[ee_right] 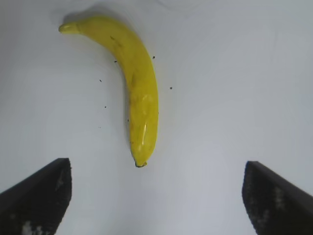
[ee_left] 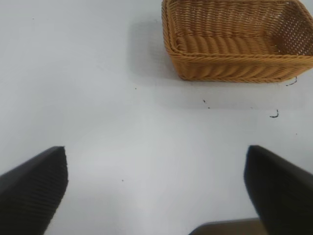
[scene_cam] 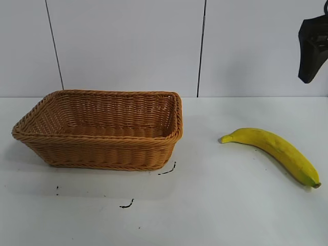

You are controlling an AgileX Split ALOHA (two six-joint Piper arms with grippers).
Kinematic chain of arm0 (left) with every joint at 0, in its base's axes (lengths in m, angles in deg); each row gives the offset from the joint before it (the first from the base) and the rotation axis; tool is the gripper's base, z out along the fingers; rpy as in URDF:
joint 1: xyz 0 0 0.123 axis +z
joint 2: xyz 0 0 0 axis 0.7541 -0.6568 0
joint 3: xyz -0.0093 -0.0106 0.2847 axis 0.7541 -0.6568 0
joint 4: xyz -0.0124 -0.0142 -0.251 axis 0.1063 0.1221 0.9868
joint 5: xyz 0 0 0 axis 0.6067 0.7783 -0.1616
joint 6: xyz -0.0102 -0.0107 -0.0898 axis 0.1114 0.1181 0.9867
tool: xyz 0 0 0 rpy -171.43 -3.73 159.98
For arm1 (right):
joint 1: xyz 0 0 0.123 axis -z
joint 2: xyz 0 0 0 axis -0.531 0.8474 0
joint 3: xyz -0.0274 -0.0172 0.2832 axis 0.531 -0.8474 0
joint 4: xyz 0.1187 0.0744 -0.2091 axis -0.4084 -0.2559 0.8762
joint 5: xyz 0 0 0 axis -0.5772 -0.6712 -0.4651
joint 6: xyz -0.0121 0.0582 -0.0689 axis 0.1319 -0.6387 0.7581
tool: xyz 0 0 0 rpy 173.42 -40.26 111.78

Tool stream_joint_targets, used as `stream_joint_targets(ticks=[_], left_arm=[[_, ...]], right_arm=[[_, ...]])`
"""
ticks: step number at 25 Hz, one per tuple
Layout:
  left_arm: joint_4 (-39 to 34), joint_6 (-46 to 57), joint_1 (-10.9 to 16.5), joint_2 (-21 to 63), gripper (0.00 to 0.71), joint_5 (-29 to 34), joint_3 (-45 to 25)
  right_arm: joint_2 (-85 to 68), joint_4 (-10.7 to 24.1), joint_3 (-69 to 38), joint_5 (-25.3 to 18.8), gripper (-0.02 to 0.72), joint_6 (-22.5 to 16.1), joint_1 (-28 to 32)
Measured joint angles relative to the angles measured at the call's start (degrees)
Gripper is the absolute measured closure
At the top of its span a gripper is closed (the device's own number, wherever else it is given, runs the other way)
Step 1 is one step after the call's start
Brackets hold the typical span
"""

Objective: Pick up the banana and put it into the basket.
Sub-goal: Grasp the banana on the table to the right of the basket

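A yellow banana (scene_cam: 274, 149) lies on the white table at the right, its dark tip toward the front right. It also shows in the right wrist view (ee_right: 134, 83). The tan wicker basket (scene_cam: 154, 154) stands at the left, empty; its rim also shows in the left wrist view (ee_left: 234, 57). My right gripper (scene_cam: 311, 48) hangs high above the table at the right edge, well above the banana. In its wrist view it (ee_right: 156, 196) is open and empty, short of the banana's tip. My left gripper (ee_left: 156, 188) is open and empty above bare table, away from the basket.
Small black marks (scene_cam: 166, 170) lie on the table in front of the basket. A white panelled wall (scene_cam: 128, 46) stands behind the table.
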Motion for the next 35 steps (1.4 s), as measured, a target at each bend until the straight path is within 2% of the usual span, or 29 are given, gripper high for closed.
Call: stream_joint_targets(ticks=[3, 6, 10, 17, 26, 35], left_arm=[[0.0, 0.0, 0.0, 0.0, 0.015, 0.0, 0.0], [0.0, 0.0, 0.0, 0.0, 0.015, 0.0, 0.0], [0.0, 0.0, 0.0, 0.0, 0.015, 0.0, 0.0], [0.0, 0.0, 0.0, 0.0, 0.015, 0.0, 0.0], [0.0, 0.0, 0.0, 0.0, 0.015, 0.0, 0.0], [0.0, 0.0, 0.0, 0.0, 0.015, 0.0, 0.0]], right_arm=[[2.85, 0.57, 1.34, 0.47, 0.027, 4.31, -2.1], [4.56, 1.34, 1.34, 1.18, 0.027, 6.44, -4.31], [6.22, 1.99, 1.38, 1.62, 0.027, 6.59, -4.49], [10.08, 2.27, 1.38, 5.74, 0.027, 6.54, -4.49], [20.97, 2.27, 1.38, 13.27, 0.027, 4.64, -4.49], [25.59, 0.77, 1.38, 15.07, 0.05, 3.37, -4.32]])
